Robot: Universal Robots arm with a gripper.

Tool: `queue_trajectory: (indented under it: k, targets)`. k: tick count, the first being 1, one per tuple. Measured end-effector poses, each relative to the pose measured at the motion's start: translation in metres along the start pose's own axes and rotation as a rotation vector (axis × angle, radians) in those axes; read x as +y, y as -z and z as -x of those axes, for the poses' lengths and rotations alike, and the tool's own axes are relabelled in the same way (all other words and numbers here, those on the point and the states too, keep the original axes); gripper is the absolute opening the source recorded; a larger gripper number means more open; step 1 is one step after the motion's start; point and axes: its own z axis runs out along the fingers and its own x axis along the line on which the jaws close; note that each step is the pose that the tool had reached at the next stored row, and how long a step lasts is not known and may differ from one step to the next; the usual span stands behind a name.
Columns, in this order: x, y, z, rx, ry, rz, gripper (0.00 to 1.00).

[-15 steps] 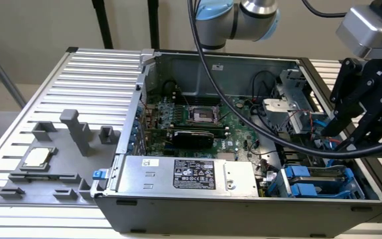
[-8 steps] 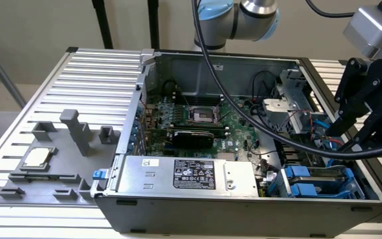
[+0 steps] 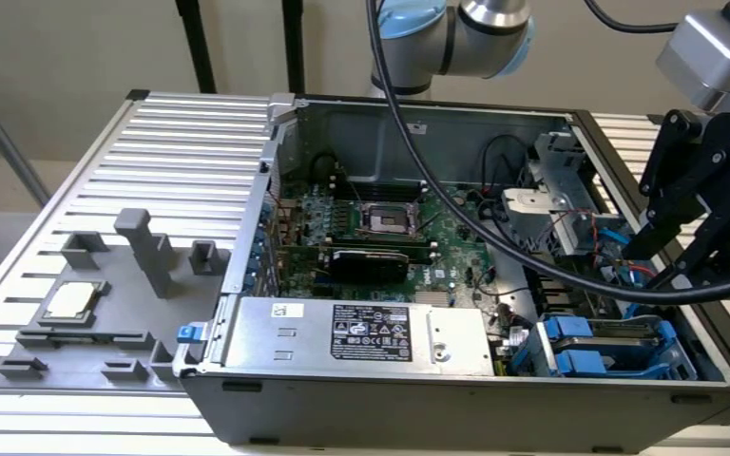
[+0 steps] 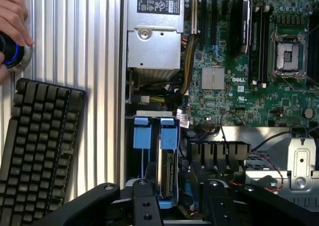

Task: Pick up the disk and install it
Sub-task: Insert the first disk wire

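Black fingers [image 4: 145,206] of the jaws sit closest to the wrist cam, spread about half apart and most likely stopped by something I can't make out, so jaws half open. The disk [image 4: 167,172] is between and beyond them: on edge in the drive cage [image 3: 673,350], blue rail tab up, connector end facing the camera, in the slot on the motherboard side. A second blue carrier [image 4: 142,136] is in the slot just beside it, toward the case wall. In the exterior view the jaws hang over the open case [image 3: 467,410] at the exterior view's right, above the cage end, with a thick black cable [image 3: 467,214] looping down from the arm [image 3: 492,28] across the board. Motherboard [image 3: 378,249] is exposed, CPU socket [image 4: 289,54] visible. The silver power supply [image 3: 353,334] with its black label lies along the near side, next to the cage. Outside the case, on the slatted bench [image 3: 175,133]: a grey fixture tray [image 3: 124,347] holding a small square chip [image 3: 69,299]. Wrist cam also picks up a black keyboard [image 4: 40,146] on the bench and a person's hand [image 4: 12,17] resting on a blue-lit round knob [image 4: 12,54].
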Motion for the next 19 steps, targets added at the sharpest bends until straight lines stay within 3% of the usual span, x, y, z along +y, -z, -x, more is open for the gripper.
queue_trajectory:
  k: [6,10,19]
  targets:
    - [-0.0023,-0.0014,0.0,-0.0008,0.0,0.0001,0.41]
    - [-0.0158,-0.0071,0.002,-0.0004,0.0,0.0,0.41]
    - [-0.0436,-0.0235,0.017,0.0032,0.0,0.0001,0.41]
